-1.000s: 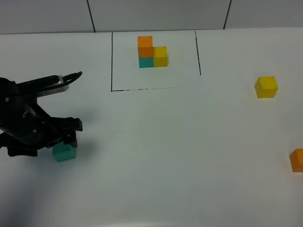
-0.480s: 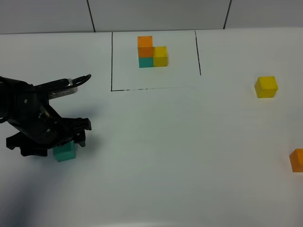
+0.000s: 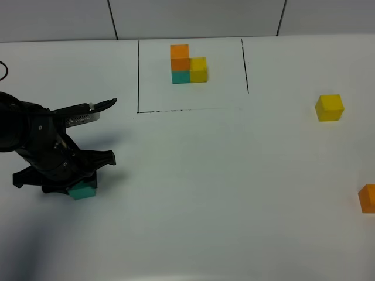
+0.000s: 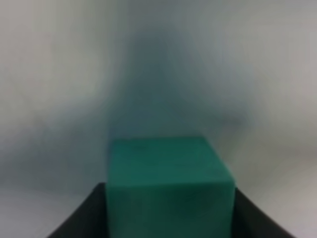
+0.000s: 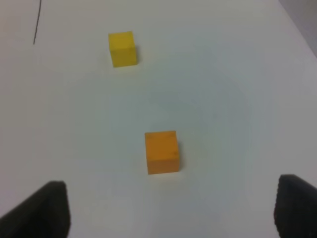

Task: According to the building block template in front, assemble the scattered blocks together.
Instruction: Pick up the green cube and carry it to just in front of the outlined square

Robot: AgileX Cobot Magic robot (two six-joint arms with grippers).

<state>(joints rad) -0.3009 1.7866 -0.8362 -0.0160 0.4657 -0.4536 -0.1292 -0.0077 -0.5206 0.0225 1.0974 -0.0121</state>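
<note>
**Clerk:** Item one, the building block template?

**Checker:** Building block template (image 3: 188,64): an L of three cubes, orange on teal, with yellow touching the teal one's side. It stands at 12 o'clock on the white table (image 3: 205,175) in the high view, inside a black outline (image 3: 138,76) drawn on the surface.

**Clerk:** Item two, the loose blocks?

**Checker:** There are three, well apart from one another.
- The teal cube (image 3: 84,191) is at 8 o'clock, mostly hidden under the arm.
- The yellow cube (image 3: 329,108) is between 2 and 3 o'clock and sits alone.
- The orange cube (image 3: 368,198) is between 3 and 4 o'clock, at the frame's edge and partly cut off.

None of them touches the template.

**Clerk:** Item three, the left gripper?

**Checker:** The left gripper (image 3: 79,180) is down at the 8 o'clock position. Its wrist camera shows dark fingers (image 4: 84,218) pressed against both sides of the teal cube, clamped on it. The cube still rests on the table.

**Clerk:** Item four, the right gripper?

**Checker:** The right gripper (image 5: 171,206) has its fingers wide apart with nothing between them. The orange cube lies ahead of it and the yellow cube farther off. It is out of the high view.
</note>
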